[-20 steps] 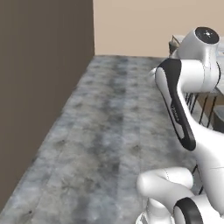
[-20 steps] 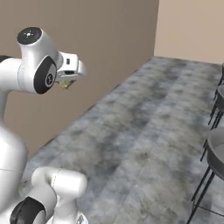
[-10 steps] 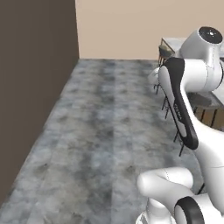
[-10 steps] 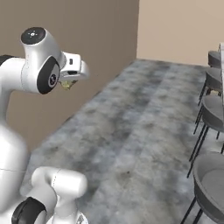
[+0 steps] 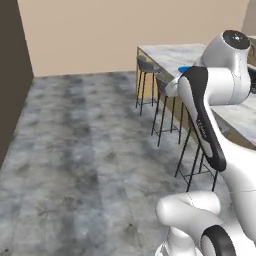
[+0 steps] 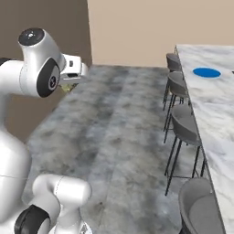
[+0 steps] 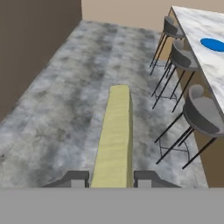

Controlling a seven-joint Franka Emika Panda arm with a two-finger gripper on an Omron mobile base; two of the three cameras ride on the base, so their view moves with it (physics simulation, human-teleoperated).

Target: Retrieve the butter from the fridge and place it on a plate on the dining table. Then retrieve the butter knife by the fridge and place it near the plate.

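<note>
Three grey stools (image 5: 150, 67) are standing in a row along the tan wooden side of the long marble surface (image 5: 167, 52) in the left base view, on thin dark legs. The white arm is covering much of that surface, and just a blue sliver of the plate (image 5: 184, 69) is peeking out beside the arm's elbow. The floor is showing mottled grey stone, with a dark wall panel cut off at the left edge.

In the right base view the flat, round, bright blue plate (image 6: 206, 72) is lying in full sight on the veined white-grey top, well apart from the arm. The jaws (image 6: 68, 87) are sitting just under the white wrist block, and a small patch of pale yellow is showing there, too small to make out clearly.

In the hand view the butter (image 7: 114, 135) is stretching away from the camera as a long, pale yellow stick with a faintly rippled top and squared edges. The jaws (image 7: 111, 178) are pressing narrowly on its near end from both sides, holding it above the floor. The plate (image 7: 214, 44) is appearing at the upper right, partly cut off by the frame.
</note>
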